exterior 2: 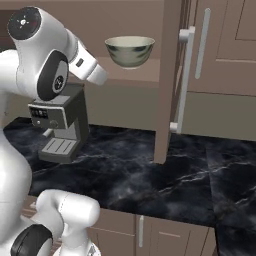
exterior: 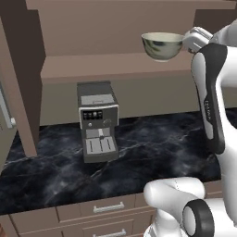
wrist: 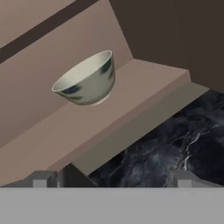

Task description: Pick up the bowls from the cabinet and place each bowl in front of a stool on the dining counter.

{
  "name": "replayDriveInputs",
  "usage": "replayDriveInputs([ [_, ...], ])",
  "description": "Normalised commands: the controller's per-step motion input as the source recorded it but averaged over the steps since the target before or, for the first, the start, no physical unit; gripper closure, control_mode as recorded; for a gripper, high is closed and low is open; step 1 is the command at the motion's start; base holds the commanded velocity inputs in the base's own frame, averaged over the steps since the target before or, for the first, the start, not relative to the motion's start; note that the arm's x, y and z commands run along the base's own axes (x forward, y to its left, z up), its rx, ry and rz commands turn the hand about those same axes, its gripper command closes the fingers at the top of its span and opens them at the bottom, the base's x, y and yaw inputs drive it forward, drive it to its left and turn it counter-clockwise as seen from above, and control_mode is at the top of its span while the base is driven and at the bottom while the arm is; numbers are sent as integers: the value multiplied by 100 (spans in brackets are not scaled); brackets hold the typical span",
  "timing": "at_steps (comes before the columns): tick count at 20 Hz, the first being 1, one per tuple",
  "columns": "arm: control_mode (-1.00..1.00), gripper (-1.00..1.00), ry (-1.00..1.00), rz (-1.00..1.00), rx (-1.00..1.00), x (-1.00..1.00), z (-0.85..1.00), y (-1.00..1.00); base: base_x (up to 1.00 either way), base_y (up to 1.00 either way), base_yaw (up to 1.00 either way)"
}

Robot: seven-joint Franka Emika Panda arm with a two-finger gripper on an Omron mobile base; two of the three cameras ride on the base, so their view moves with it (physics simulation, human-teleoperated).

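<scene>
The cream-white bowl (exterior: 162, 46) (exterior 2: 130, 51) (wrist: 88, 79) is seen upright on the open cabinet's shelf (exterior: 111, 65), above the black marble bench (exterior: 139, 152). The fingers (wrist: 112, 178) are spread wide, well short of it, gripping nothing.

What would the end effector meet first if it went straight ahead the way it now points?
Probably the cabinet shelf. The open end effector looks along it, and the cream bowl sits off to one side of that line. Depth is unclear, so the bowl could be touched.
</scene>
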Motion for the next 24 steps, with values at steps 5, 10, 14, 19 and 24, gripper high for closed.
replayDriveInputs([
  [5,-100,-100,1,0,0,47,-10,0,0,0,0],
  [10,-100,-100,0,0,0,45,0,-1,0,0,0],
  [14,-100,-100,0,0,0,37,0,-6,0,0,0],
  [19,-100,-100,0,0,0,33,1,-9,0,0,0],
  [24,-100,-100,0,0,0,38,0,-13,0,0,0],
])
